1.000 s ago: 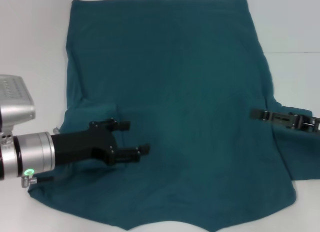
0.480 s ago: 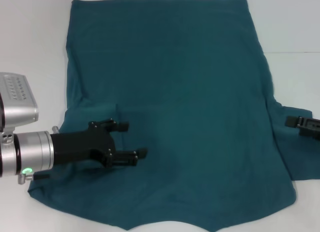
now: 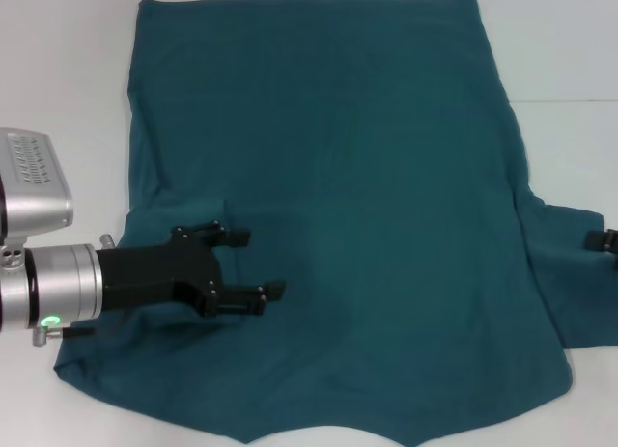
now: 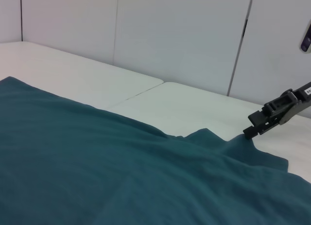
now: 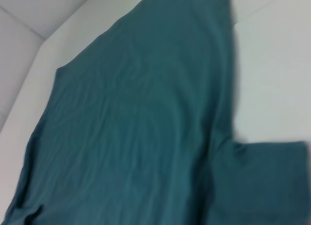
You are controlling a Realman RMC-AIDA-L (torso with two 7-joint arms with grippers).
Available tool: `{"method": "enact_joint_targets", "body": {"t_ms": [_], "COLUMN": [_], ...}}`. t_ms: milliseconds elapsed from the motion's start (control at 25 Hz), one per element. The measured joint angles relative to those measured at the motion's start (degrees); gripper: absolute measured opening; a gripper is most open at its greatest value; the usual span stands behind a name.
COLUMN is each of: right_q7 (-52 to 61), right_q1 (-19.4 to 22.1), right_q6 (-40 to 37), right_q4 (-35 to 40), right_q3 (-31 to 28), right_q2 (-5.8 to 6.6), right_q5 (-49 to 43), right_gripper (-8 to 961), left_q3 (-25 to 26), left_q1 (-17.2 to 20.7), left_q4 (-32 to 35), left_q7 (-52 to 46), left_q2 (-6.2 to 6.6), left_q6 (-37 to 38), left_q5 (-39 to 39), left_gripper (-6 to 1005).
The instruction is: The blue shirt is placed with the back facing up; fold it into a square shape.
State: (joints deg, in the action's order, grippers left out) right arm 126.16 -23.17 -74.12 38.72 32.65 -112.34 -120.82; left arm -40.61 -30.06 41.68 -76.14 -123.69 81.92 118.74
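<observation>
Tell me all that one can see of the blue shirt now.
The shirt is dark teal, soft fabric, plain side up, spread flat on the white table. Left sleeve already folded inward; right sleeve lies out flat. The left pincer, open, is over the folded sleeve; the right pincer is at the right sleeve's edge.

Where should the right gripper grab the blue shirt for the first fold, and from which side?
Probably the right sleeve's outer hem: it lies flat, jutting past the blue shirt body. Bring the right gripper in from the robot's right, over bare table. The left gripper hovers open over the left side.
</observation>
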Motion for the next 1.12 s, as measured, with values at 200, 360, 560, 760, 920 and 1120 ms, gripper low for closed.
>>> {"method": "enact_joint_targets", "body": {"t_ms": [200,360,560,760,920,1120], "right_q7": [0.1,0.0,-0.5,-1.1,-1.7,-2.0], "right_q1": [0.7,1.0,1.2,1.2,0.9,0.7], "right_q6": [0.2,0.4,2.6,4.0,4.1,3.8], "right_q4": [0.5,0.4,-0.3,-0.8,-0.9,-0.9], "right_q3": [-1.7,-1.7,-1.3,-1.1,-1.3,-2.0], "right_q2": [0.3,0.1,-0.52,-0.99,-1.66,-2.52], "right_q5": [-0.3,-0.4,-0.5,-0.5,-0.5,0.4], "right_gripper": [849,846,842,838,835,832], "left_q3": [0.0,0.0,0.0,0.0,0.0,0.0], "left_q1": [0.0,0.0,0.0,0.0,0.0,-0.1], "left_q4": [-0.1,-0.1,-0.2,-0.1,-0.1,0.0], "left_q7": [-0.2,-0.3,-0.3,-0.7,-0.8,-0.8], "left_q2": [-0.09,-0.11,-0.14,-0.15,-0.15,-0.15], "left_q6": [0.0,0.1,0.0,-0.2,-0.4,-0.4], "left_q5": [0.0,0.0,0.0,0.0,0.0,0.0], "left_gripper": [937,937,937,936,936,937]}}
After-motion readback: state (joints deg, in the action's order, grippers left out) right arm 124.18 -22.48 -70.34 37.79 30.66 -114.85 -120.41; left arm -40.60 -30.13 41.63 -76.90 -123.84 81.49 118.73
